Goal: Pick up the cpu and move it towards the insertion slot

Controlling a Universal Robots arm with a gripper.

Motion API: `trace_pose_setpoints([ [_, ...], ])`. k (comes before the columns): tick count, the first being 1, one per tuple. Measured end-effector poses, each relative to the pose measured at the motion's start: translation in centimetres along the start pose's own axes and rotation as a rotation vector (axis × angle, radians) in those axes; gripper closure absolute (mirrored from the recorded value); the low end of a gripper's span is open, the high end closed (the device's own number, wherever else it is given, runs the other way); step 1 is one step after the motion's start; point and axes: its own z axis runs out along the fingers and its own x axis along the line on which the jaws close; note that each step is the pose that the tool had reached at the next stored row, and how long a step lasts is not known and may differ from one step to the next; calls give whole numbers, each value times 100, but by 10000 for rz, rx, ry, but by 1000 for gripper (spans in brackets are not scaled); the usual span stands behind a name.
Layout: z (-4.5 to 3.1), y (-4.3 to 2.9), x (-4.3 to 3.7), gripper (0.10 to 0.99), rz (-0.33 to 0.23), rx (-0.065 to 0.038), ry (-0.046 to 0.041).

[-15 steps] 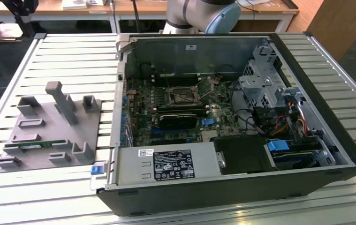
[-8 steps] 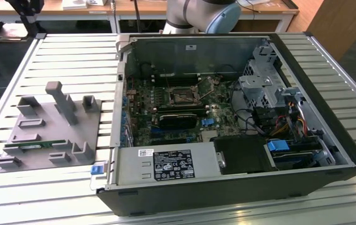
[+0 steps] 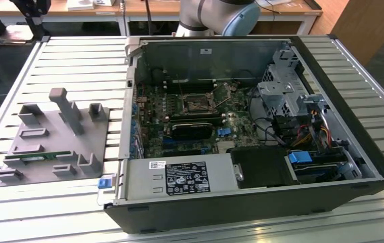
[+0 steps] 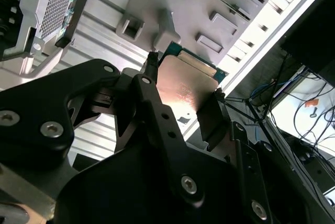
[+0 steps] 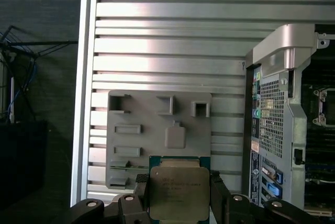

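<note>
Gripper (image 5: 179, 195) holds cpu (image 5: 179, 192) above slatted table (image 5: 172, 46) (grey tray (image 5: 157, 130) below).

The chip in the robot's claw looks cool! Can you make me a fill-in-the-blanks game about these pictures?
1. The gripper has its jaws shut on the square ____.
2. In the first wrist view, the chip hangs above a ____ plastic holder tray.
3. The computer case lies with its side ____, so the green board shows.
4. The dark square slot on that board is framed by shiny ____.

Missing words: chip; grey; open; metal
</note>
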Motion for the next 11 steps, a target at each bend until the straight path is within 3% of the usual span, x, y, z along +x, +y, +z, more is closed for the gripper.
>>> trace_pose_setpoints([
  [11, -9, -2, -110, 541, 3, -2, 85],
])
